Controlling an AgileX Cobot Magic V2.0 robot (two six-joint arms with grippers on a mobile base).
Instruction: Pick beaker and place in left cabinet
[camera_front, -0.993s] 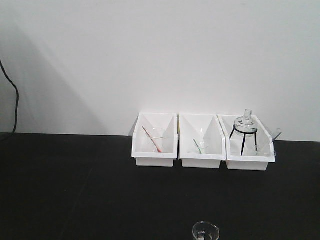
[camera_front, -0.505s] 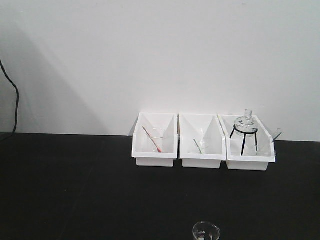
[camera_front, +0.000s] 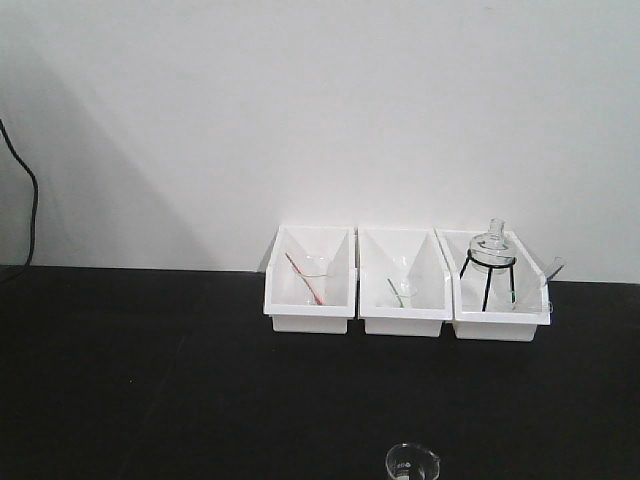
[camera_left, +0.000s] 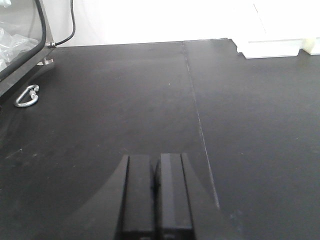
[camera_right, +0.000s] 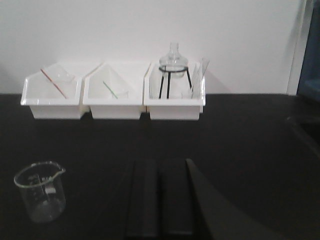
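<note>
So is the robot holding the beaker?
No, the beaker stands alone on the table, apart from the shut right gripper.

Tabletop (camera_left: 100, 90): matt black, faintly scuffed, crossed by a fine seam. Beaker (camera_right: 40, 192), lower left of the right wrist view: clear, smooth glass with white printed marks. Three bins (camera_right: 52, 111): white plastic with a slight sheen. Flask (camera_right: 173, 59): clear glass on a thin black wire tripod (camera_right: 161, 86). Clip (camera_left: 26, 96), left edge of the left wrist view: bright bare metal. Wall (camera_front: 300, 100): matt white.
</note>
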